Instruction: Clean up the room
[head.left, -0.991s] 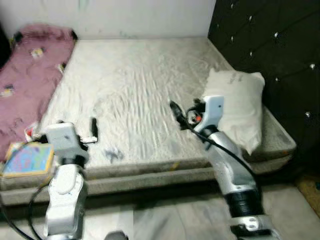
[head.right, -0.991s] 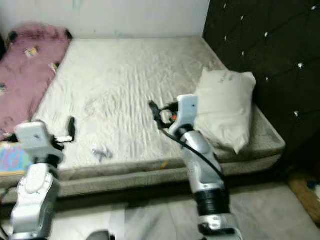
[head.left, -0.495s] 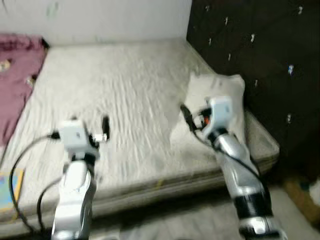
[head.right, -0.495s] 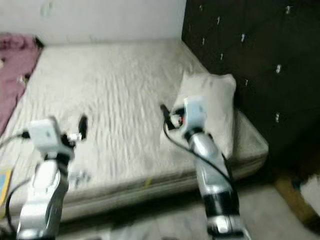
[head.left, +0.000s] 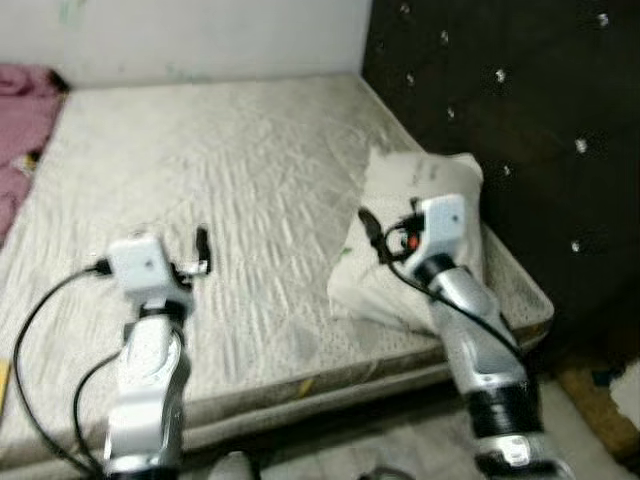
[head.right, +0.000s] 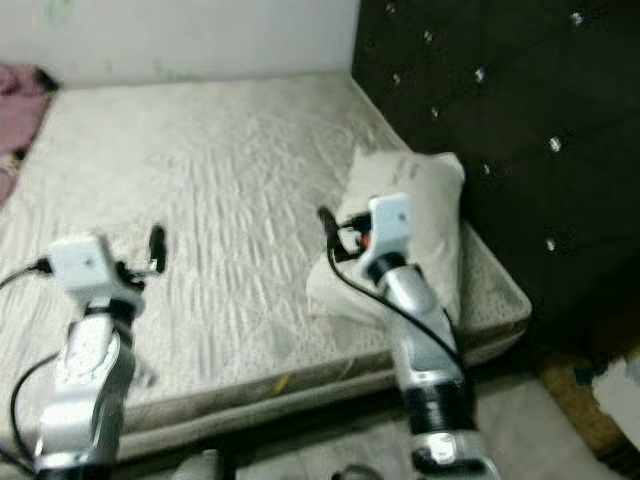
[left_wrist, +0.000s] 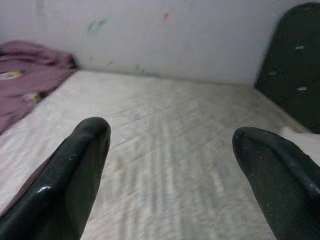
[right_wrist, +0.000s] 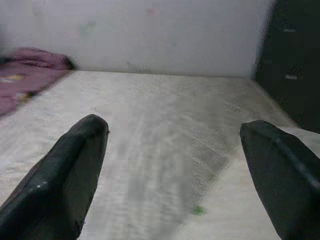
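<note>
A white pillow (head.left: 405, 180) lies on the right side of the mattress (head.left: 230, 150), against the dark tufted headboard (head.left: 510, 120). My right gripper (head.left: 368, 228) is held open just in front of the pillow's left edge, with nothing between its fingers (right_wrist: 75, 165). My left gripper (head.left: 203, 250) hovers open over the near left part of the mattress, also empty, and its wrist view looks along the bare sheet (left_wrist: 170, 135). A crumpled pink blanket (head.left: 15, 110) lies at the far left of the bed.
The white wall (head.left: 200, 35) runs behind the bed. The mattress's front edge (head.left: 330, 385) is close before me. Some brown and white things (head.left: 610, 385) lie on the floor at the lower right, beside the headboard.
The camera has swung to the right: the pink blanket and the colourful book slid out at the left, and the pillow and headboard came nearer the middle. Both grippers stay open.
</note>
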